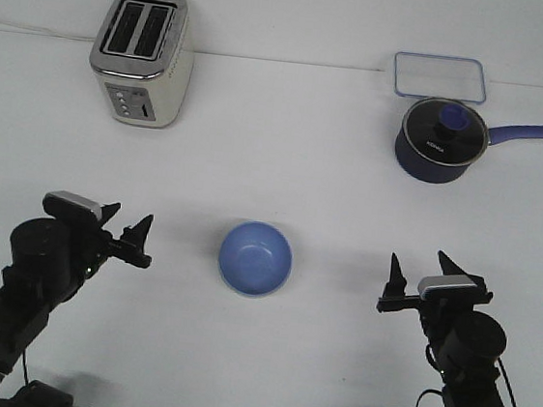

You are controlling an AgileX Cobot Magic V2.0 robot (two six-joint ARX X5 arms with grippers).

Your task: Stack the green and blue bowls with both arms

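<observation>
A light periwinkle blue bowl [256, 258] stands upright in the middle of the white table, its inside empty. No green bowl shows on its own; I cannot tell whether one sits under the blue bowl. My left gripper [129, 229] is open and empty, to the left of the bowl and well apart from it. My right gripper [419, 273] is open and empty, to the right of the bowl and also apart from it. Both grippers point toward the far side of the table.
A cream and silver toaster [141, 54] stands at the back left. A dark navy saucepan with a glass lid [439, 138] stands at the back right, its handle pointing right. A clear rectangular container [440, 77] lies behind it.
</observation>
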